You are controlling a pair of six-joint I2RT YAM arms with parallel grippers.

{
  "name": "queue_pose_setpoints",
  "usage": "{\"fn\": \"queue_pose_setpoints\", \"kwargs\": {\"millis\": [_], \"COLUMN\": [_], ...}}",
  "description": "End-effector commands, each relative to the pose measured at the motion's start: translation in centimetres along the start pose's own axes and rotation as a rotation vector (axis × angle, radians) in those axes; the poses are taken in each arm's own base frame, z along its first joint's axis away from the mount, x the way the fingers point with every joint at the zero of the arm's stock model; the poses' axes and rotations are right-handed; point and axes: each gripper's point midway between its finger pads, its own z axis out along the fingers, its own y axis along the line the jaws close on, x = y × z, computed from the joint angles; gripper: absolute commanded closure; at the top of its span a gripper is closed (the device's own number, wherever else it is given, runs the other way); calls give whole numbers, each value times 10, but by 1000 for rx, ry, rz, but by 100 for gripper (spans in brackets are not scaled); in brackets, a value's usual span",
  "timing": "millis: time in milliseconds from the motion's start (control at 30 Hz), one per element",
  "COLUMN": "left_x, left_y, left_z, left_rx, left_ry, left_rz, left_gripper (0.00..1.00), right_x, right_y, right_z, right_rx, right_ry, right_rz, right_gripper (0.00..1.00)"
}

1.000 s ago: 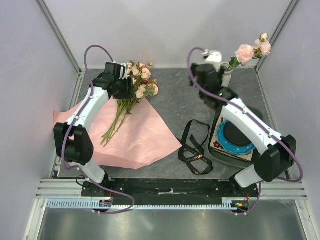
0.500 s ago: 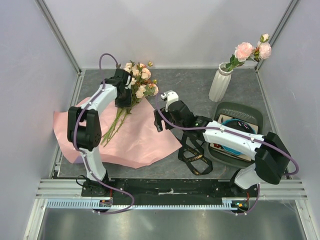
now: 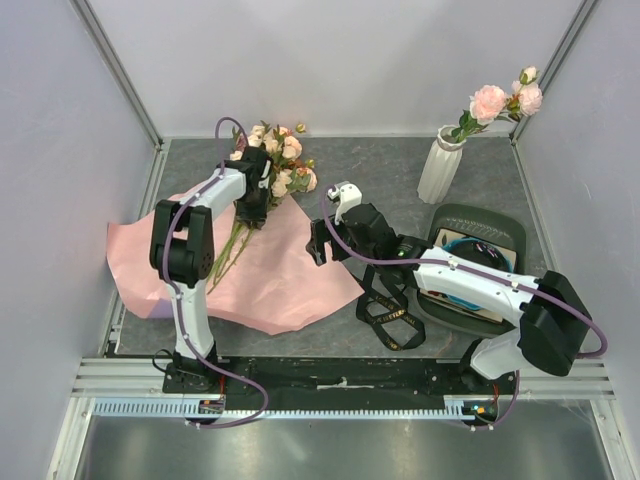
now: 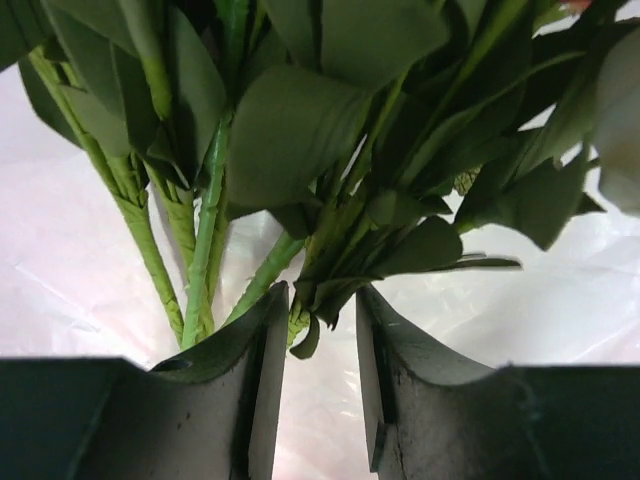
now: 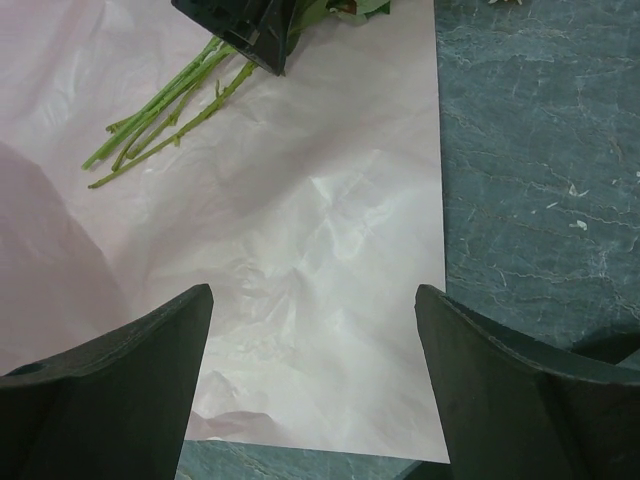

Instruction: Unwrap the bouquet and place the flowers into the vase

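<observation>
The bouquet lies unwrapped: its pink paper (image 3: 280, 285) is spread flat and the loose flowers (image 3: 280, 165) lie on it, heads to the back. My left gripper (image 3: 254, 200) stands over their stems. In the left wrist view its jaws (image 4: 320, 295) stand narrowly apart, with a leafy stem (image 4: 305, 325) between the tips against the left finger. My right gripper (image 3: 318, 240) hovers wide open and empty (image 5: 312, 300) above the paper's (image 5: 300, 200) right edge. The white vase (image 3: 440, 172) stands at the back right with pink roses (image 3: 492, 103) in it.
A black ribbon (image 3: 388, 300) lies coiled on the grey table (image 3: 360, 190), right of the paper. A blue dish (image 3: 470, 300) on a dark tray (image 3: 470, 222) sits under my right arm. Metal frame posts and white walls close in the sides and back.
My right arm swung from the vase down to the paper's right edge. My left gripper came down over the stems and its jaws narrowed around them.
</observation>
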Motion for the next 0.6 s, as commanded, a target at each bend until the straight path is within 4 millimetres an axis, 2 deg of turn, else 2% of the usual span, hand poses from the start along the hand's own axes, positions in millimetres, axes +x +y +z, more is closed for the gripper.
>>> {"fn": "queue_pose_setpoints", "kwargs": {"millis": [0, 100, 167, 233, 300, 333, 367, 500, 533, 567], "left_x": [-13, -17, -20, -25, -29, -34, -36, -43, -51, -52], "left_y": [5, 2, -2, -7, -17, -21, -28, -56, -62, -70], "left_z": [0, -6, -13, -28, -43, -61, -70, -117, -129, -151], "left_rx": [-25, -5, 17, 39, 69, 93, 120, 308, 346, 411], "left_ry": [-20, -36, -50, -87, -120, -167, -194, -324, -376, -425], "left_rz": [33, 23, 23, 24, 39, 41, 46, 79, 88, 100], "left_gripper": [62, 72, 82, 91, 94, 97, 98, 98, 98, 98], "right_x": [-9, -6, -6, -4, -5, -6, -7, -10, -17, -19], "right_y": [10, 10, 9, 9, 6, 5, 5, 2, 4, 3], "right_z": [-3, -2, -1, -1, -1, -1, 0, 2, 2, 3], "right_rx": [-43, -44, -40, -37, -24, -16, -12, 13, 11, 15], "right_ry": [-37, -30, -28, -25, -27, -30, -30, -20, -32, -34], "right_rz": [24, 24, 25, 22, 19, 18, 17, 16, 25, 31], "right_gripper": [11, 11, 11, 11, 11, 11, 11, 10, 10, 10]}}
